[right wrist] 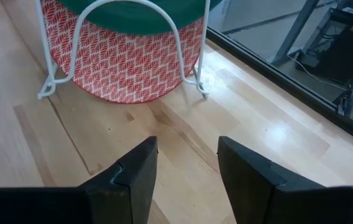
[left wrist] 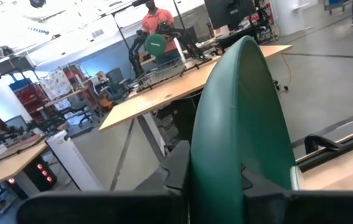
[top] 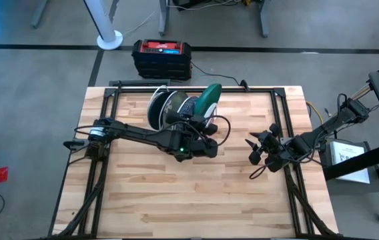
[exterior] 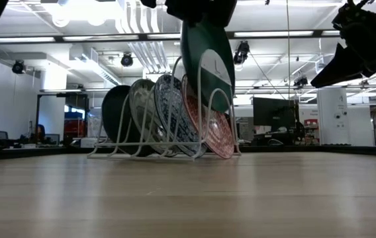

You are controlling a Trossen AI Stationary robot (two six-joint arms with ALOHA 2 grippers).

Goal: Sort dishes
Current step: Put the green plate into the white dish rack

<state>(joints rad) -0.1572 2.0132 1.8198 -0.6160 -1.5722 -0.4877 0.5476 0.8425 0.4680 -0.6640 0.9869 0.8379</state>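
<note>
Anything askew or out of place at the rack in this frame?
Only the green plate: it sits higher than the four racked plates and leans, its upper edge held by the left gripper above the rack. It is not fully in a slot. The right gripper waits open, apart. Nothing looks spilled or broken.

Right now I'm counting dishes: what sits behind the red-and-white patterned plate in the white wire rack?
Behind the red-and-white patterned plate stand a blue-and-white speckled plate, an olive mottled plate and a dark teal plate. Their lower parts overlap, so anything further back is hidden.
</note>
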